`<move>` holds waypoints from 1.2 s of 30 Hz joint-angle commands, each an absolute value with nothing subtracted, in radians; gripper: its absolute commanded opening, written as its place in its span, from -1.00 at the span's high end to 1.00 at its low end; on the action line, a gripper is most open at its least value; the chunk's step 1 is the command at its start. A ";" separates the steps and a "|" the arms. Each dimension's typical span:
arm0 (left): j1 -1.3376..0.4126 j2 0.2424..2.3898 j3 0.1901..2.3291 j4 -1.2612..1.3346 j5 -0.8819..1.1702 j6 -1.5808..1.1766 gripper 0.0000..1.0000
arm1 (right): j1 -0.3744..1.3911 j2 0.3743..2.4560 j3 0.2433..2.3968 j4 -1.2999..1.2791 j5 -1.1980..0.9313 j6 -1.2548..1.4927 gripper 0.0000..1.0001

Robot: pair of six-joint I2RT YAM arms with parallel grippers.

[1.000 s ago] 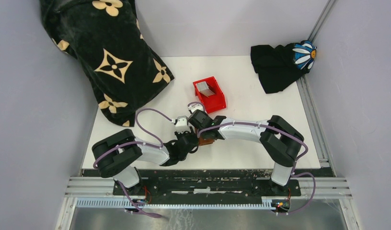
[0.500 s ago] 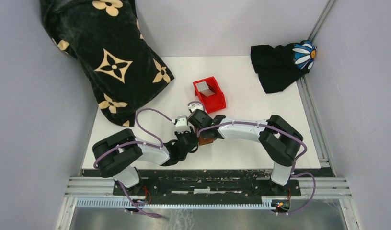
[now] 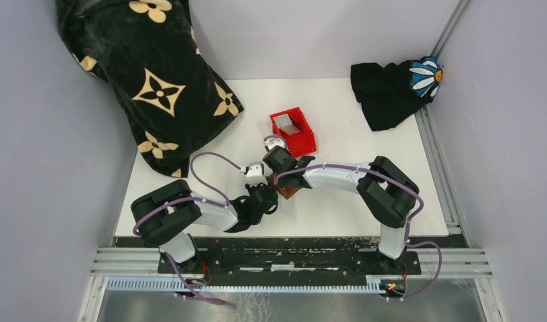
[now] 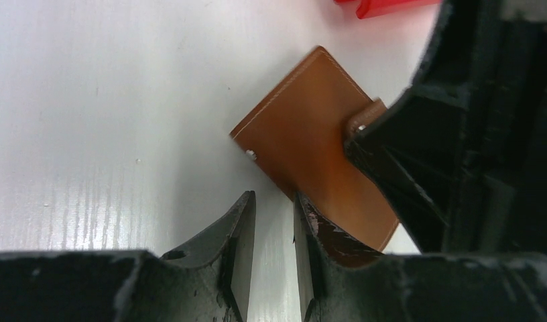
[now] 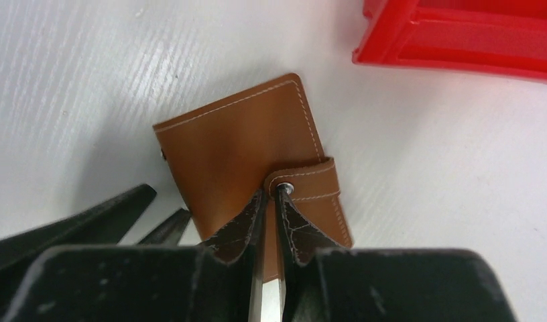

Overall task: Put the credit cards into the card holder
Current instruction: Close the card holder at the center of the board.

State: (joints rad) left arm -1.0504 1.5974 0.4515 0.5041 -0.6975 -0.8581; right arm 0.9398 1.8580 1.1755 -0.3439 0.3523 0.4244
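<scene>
Lying flat, card holder [image 5: 237, 144], right jaws at tab [image 5: 319, 181]

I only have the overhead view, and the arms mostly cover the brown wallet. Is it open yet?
Observer: No. In the right wrist view the card holder lies flat and closed, snap tab across its front.
Operator: Where is the right pincer?
Observer: Its tips sit at the tab's snap, nearly together; whether they pinch it, I cannot tell.
Operator: And the left pincer?
Observer: Empty. Bare table shows in its narrow gap, beside the holder's edge.
</scene>
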 commanded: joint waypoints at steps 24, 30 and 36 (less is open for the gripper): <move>-1.055 1.411 0.413 0.393 -0.797 -0.891 0.25 | 0.920 1.787 1.205 -0.377 0.221 0.452 0.38; -1.055 1.459 0.429 0.390 -0.781 -0.907 0.31 | 0.918 1.713 1.211 -0.409 0.307 0.431 0.24; -1.054 1.521 0.448 0.397 -0.764 -0.925 0.43 | 0.860 1.684 1.195 -0.405 0.353 0.414 0.25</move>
